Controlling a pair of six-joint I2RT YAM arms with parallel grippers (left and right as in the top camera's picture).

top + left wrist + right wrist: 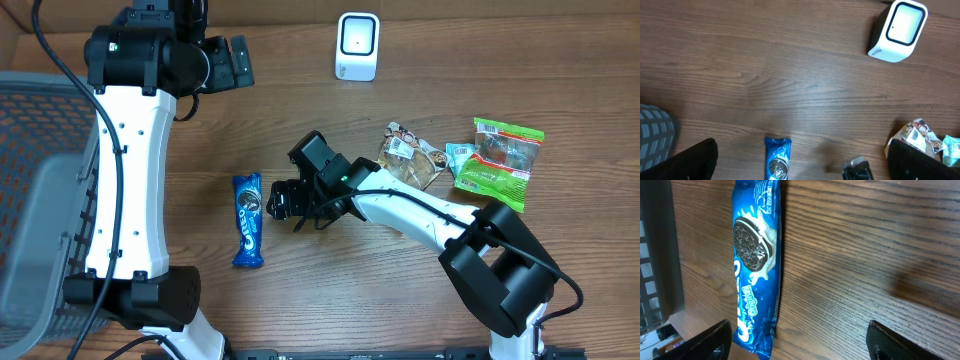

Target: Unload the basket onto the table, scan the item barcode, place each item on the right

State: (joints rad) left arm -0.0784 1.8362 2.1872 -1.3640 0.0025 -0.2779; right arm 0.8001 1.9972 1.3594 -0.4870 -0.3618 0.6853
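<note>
Both spread: left tool [236,62], right tool [281,201]; Oreo pack [248,220] lies on table [300,110] outside mesh basket [40,180].

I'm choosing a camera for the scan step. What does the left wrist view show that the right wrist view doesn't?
Only the left wrist view: the white barcode scanner standing at the upper right, and crumpled snack packets at the right edge. Only the right wrist view: the logo on the Oreo pack, close up. Both: that blue pack lying flat on the wooden table, cookie picture up.
</note>
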